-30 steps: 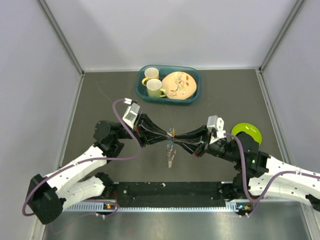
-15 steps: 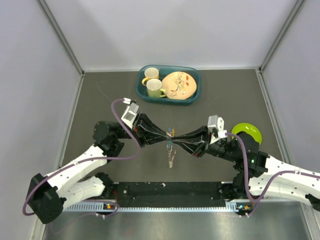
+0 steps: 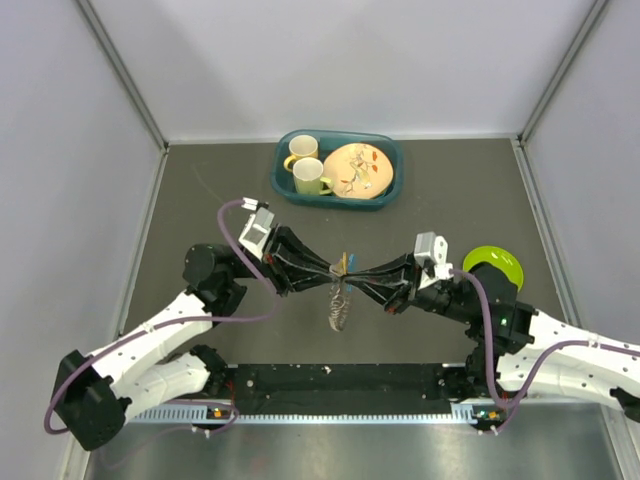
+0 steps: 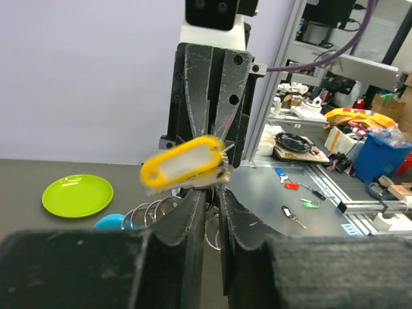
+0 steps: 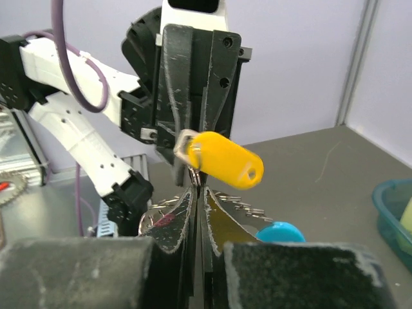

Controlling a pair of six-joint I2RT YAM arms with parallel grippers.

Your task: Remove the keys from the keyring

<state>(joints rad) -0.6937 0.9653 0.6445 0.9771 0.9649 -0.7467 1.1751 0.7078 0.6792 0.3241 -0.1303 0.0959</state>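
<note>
Both arms reach in from the near edge of the table and meet tip to tip over its middle, the left gripper pointing right and the right gripper pointing left; the keys hang from that meeting point as a blurred silvery bunch, its long axis running down from the tips, toward the near edge in the top view; whether its lower end touches the table I cannot tell.

In the right wrist view the right gripper's fingers are pressed together with no gap, their tips pinching the small keyring; just above it sits the yellow tag, its metal end up against the left gripper's tips and its long axis sloping down to the right; a blue tag lies low behind the fingers, with silvery rings beside it.

In the left wrist view the left gripper's fingers stand with a narrow slit between them; the yellow tag, blurred, tilts up to the right across their tips; whether they grip anything I cannot tell.

Farther right lies a green plate; at the far edge a teal tray holds two mugs and a plate.
</note>
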